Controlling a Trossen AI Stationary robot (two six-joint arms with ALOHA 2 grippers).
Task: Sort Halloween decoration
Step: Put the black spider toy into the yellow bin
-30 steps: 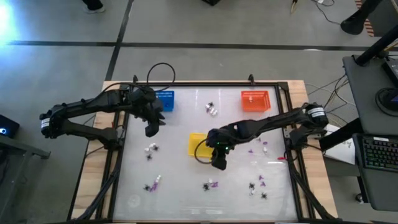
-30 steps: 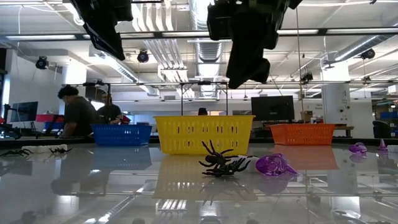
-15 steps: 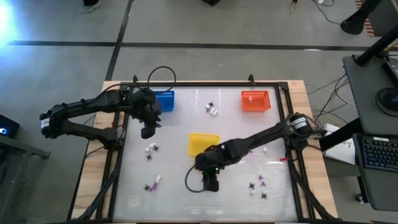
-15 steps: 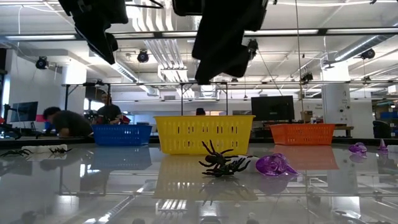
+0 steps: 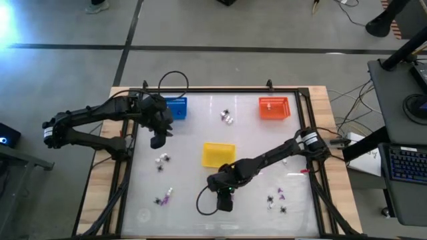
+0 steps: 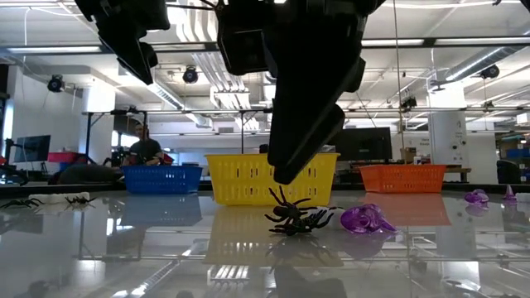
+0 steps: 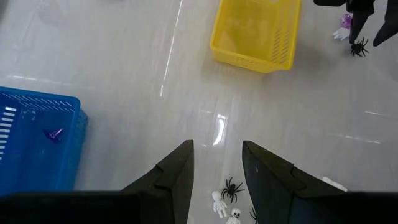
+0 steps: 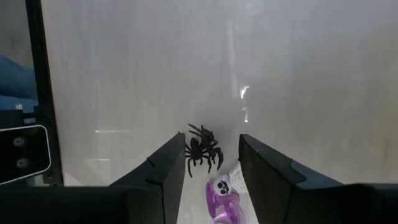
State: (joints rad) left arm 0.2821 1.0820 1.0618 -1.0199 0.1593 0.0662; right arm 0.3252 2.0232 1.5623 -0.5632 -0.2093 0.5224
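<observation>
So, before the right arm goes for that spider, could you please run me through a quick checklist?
1. Right hand open: ok, fingers spread.
2. Black spider lined up between its fingers: ok.
3. Nothing else in the grasp: not ok, a purple piece lies right beside the spider.
4. Right hand low enough to grasp: not yet, fingertips just above the spider.
5. Left hand out of the way: ok, near the blue basket.
6. Yellow basket unobstructed: ok.

R hand (image 5: pixel 225 202) over spider (image 8: pixel 200 151).
</observation>
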